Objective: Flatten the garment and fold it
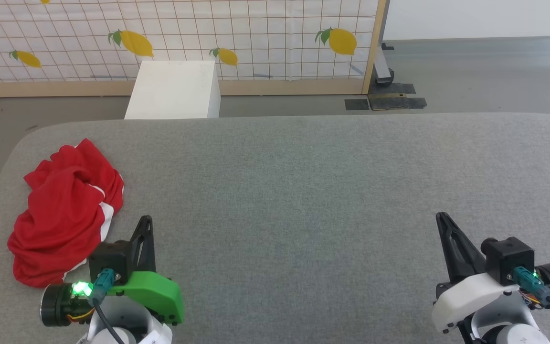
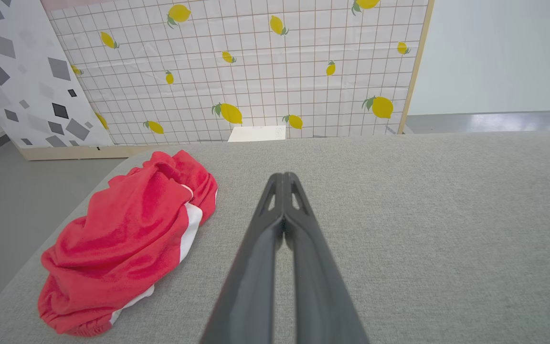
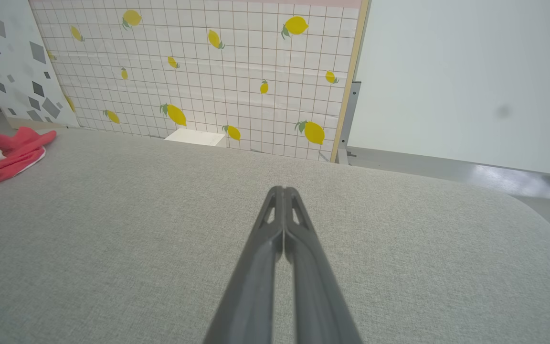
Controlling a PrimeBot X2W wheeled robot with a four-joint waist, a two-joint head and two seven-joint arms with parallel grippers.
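The shorts (image 1: 65,210) are seen crumpled in a heap at the far left of the grey counter (image 1: 280,191), close to its left edge. They are bright red cloth, bunched into deep folds, with a band of white trim shown along the side that faces the middle of the counter. Just to the right of the heap, the left hand (image 1: 146,220) is held low over the counter, its two dark fingers pressed together on nothing and kept apart from the cloth. Beyond the counter's far edge a white box (image 1: 174,91) is set on the floor (image 1: 470,71) before a gridded screen (image 1: 256,38) printed with lemons. At the far right the right hand (image 1: 442,217) is likewise clenched on nothing — well apart from the shorts.
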